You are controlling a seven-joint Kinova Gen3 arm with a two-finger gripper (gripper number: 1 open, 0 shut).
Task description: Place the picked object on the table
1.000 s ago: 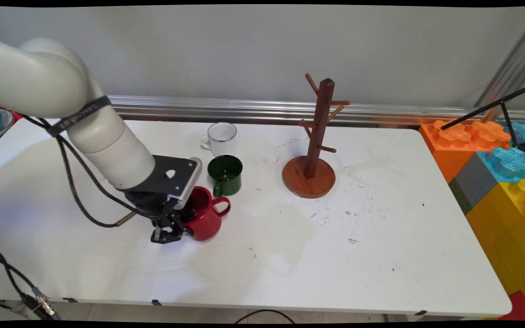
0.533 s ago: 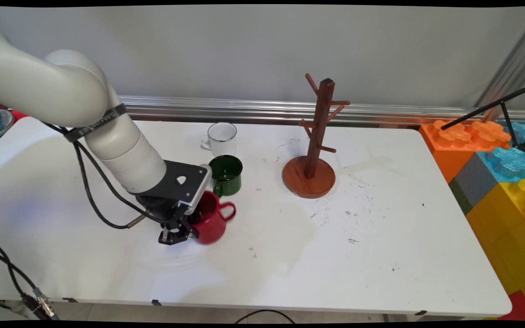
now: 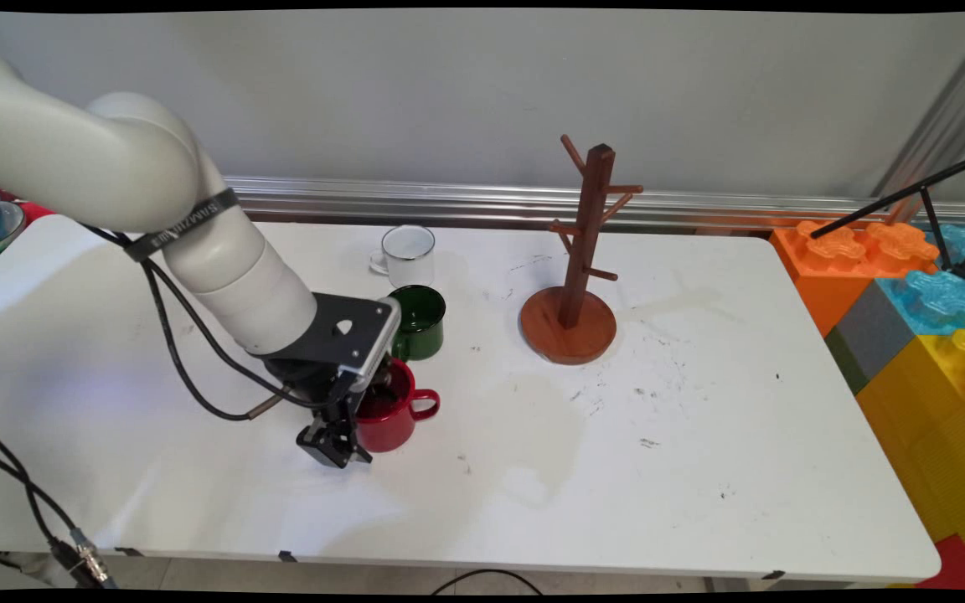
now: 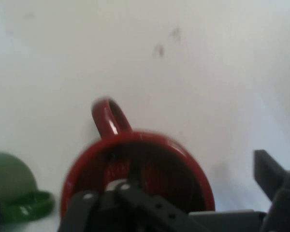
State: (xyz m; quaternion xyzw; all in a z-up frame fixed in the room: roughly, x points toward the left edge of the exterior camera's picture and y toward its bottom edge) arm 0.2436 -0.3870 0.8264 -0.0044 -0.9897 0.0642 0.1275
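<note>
red mug (image 3: 389,409) set upright, gripper (image 3: 333,444) lower

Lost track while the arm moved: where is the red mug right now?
In the main view, the red mug stands left of centre on the white table, just in front of the green mug, with the gripper at its left side.

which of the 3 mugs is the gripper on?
The red mug, nearest the table's front edge. The gripper straddles its rim, one finger inside. The green mug and white mug stand untouched behind it.
</note>
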